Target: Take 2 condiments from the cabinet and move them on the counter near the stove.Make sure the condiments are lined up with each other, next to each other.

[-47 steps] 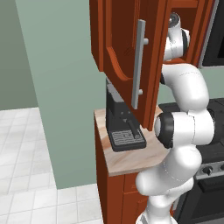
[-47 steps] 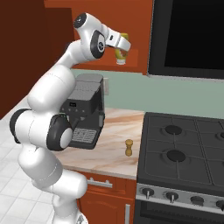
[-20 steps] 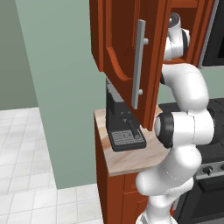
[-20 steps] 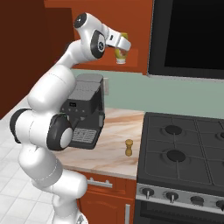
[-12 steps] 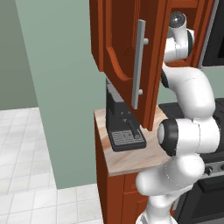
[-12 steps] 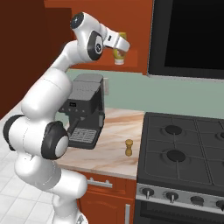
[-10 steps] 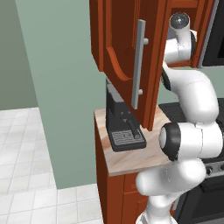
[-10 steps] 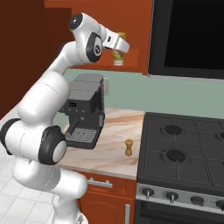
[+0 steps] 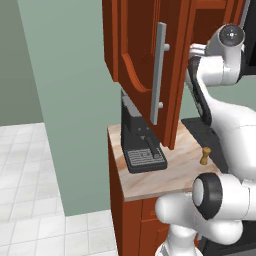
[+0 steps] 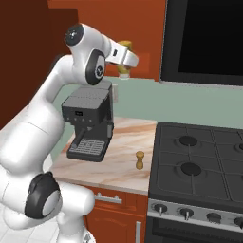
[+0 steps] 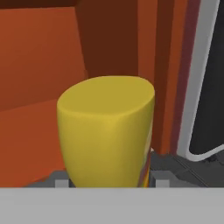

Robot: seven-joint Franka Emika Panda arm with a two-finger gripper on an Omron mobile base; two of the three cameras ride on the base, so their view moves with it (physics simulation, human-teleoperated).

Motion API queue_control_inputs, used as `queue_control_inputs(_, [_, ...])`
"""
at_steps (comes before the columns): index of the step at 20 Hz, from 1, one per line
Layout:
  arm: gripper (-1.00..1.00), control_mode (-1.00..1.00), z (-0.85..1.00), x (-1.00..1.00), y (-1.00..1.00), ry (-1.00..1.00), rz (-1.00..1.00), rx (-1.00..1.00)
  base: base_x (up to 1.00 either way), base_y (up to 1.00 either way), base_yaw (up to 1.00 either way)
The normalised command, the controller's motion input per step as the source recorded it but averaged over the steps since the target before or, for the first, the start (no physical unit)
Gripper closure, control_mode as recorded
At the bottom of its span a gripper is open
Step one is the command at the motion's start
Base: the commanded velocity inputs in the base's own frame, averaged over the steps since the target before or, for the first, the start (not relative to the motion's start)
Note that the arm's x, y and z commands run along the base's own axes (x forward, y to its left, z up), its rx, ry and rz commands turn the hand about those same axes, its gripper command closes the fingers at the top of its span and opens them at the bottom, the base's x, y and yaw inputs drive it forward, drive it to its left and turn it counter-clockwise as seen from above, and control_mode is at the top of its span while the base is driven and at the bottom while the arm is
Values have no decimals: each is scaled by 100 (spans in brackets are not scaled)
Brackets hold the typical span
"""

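Left: coffee machine [image 10: 88, 121] on bench [image 10: 118, 166]. Centre: wooden shaker [image 10: 139, 160] upright on bench, just left of stove [image 10: 199, 161]; we count it placed. Above: pincer [image 10: 124, 59] pinching yellow bottle [image 11: 107, 131], held high beside cabinet [image 9: 145, 55]. We judge half done; bottle left to set beside shaker, lined up.

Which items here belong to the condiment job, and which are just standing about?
Job: fat yellow bottle in the gripper; small tan wooden shaker; beige stone counter; black stove; reddish-brown wall cabinet.
Standing about: black coffee machine.
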Motion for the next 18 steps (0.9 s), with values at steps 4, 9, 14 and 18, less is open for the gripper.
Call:
queue_control_inputs(4, [100, -100, 1, -81, -7, -2, 17, 0, 0, 0, 0])
queue_control_inputs(9, [100, -100, 0, -73, -11, 0, 21, -1, 0, 0, 0])
queue_control_inputs(14, [100, -100, -1, -65, -24, 0, 22, -5, 0, 0, 0])
queue_control_inputs(18, [100, -100, -17, -43, -39, 0, 23, -7, 0, 0, 0])
